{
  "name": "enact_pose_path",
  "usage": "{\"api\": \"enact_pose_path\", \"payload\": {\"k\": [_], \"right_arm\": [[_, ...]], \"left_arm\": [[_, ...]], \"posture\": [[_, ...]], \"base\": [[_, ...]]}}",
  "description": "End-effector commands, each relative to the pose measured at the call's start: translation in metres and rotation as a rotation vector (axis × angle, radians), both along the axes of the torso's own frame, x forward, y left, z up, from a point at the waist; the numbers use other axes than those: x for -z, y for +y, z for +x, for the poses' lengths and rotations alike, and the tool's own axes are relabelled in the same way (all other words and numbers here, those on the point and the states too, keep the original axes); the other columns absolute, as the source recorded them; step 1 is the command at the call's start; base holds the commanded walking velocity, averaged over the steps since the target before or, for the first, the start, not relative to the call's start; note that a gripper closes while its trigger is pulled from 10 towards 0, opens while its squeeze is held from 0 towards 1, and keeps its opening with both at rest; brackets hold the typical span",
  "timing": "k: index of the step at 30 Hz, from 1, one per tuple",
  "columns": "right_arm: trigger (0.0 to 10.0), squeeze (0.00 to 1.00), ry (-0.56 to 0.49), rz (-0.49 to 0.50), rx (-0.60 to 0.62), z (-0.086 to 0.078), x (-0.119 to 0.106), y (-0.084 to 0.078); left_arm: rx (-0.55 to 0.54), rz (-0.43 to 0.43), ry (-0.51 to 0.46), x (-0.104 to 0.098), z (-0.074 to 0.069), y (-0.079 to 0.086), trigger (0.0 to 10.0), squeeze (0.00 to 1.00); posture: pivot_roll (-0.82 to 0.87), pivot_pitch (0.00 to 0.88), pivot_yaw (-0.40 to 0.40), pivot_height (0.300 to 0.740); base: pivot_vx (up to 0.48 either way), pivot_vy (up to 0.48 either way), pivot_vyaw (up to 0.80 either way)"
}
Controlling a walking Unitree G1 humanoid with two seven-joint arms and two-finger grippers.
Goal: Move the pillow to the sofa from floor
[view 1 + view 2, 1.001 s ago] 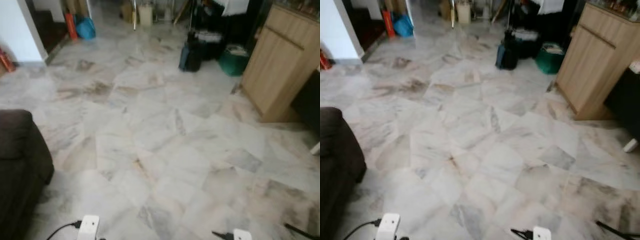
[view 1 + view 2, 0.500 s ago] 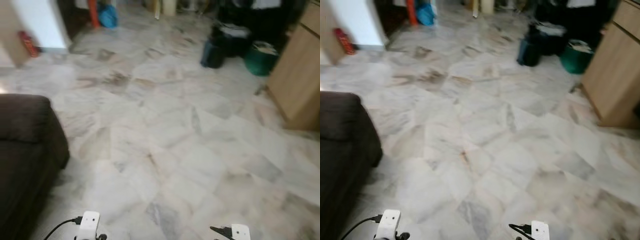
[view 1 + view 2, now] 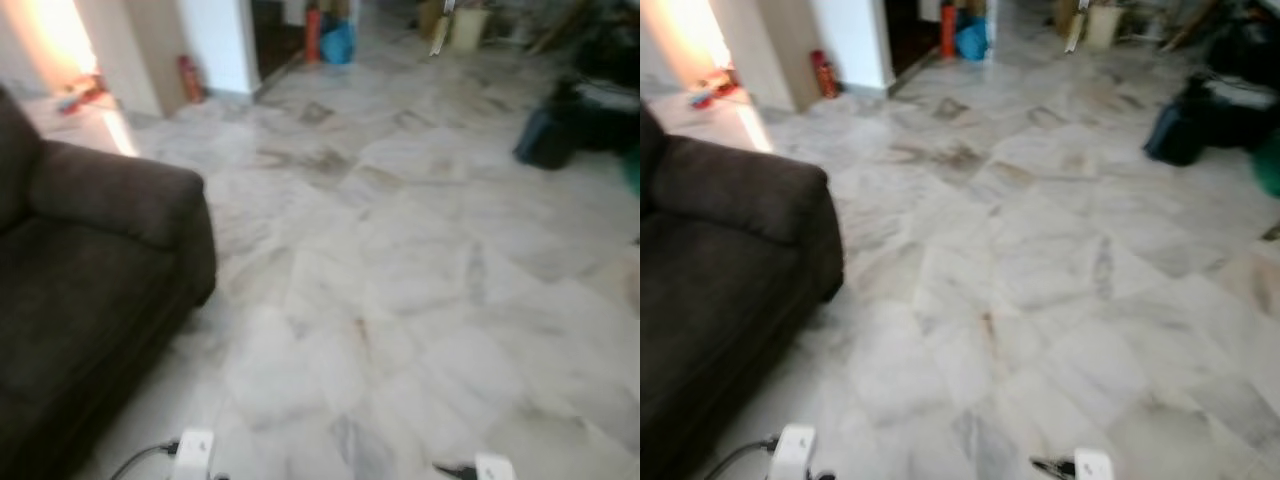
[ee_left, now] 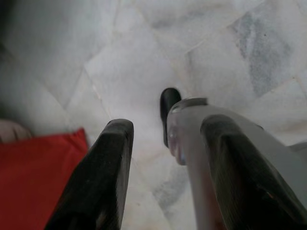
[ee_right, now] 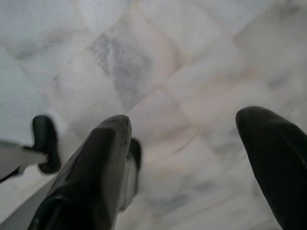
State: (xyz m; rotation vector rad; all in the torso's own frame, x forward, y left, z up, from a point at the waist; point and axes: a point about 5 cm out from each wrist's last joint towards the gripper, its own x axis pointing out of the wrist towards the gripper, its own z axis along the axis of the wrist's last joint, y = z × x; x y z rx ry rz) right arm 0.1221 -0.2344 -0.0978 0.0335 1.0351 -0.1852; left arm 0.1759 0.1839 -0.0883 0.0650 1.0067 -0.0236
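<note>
On your left sits the sofa (image 3: 90, 260), its seat bare. Both grippers, left gripper (image 4: 163, 143) and right gripper (image 5: 184, 139), hang spread over the floor (image 3: 420, 260), holding nothing. You see the pillow on the floor; everything remains.

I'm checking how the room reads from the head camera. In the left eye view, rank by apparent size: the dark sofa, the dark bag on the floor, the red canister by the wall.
1. Dark sofa, largest by far, though nearest the camera.
2. Dark bag.
3. Red canister, smallest, but also far away, so its true size is unsure.
</note>
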Motion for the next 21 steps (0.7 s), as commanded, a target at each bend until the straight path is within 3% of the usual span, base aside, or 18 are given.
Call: {"api": "enact_pose_path", "payload": {"k": [1, 3, 11, 21], "right_arm": [[10.0, 0.0, -0.008, 0.01, 0.002, 0.002, 0.0, 0.005], [10.0, 0.0, -0.013, 0.006, 0.017, -0.001, 0.0, 0.001], [10.0, 0.0, -0.014, 0.022, 0.032, -0.002, 0.001, 0.004], [10.0, 0.0, 0.01, 0.075, -0.06, 0.004, 0.006, 0.04]], "left_arm": [[0.035, 0.018, 0.029, 0.003, -0.007, 0.002, 10.0, 0.0], [0.083, 0.019, 0.038, 0.004, -0.009, -0.003, 10.0, 0.0], [0.078, 0.025, 0.026, 0.004, -0.009, -0.001, 10.0, 0.0], [-0.015, 0.09, 0.008, -0.002, -0.008, 0.032, 10.0, 0.0]], "posture": [[-0.01, 0.037, -0.032, 0.74], [-0.01, 0.034, -0.015, 0.74], [0.0, 0.045, -0.023, 0.74], [0.12, 0.018, -0.12, 0.74]], "base": [[0.0, 0.0, 0.8], [0.0, 0.0, 0.8], [0.0, 0.0, 0.8], [0.0, 0.0, 0.8]]}}
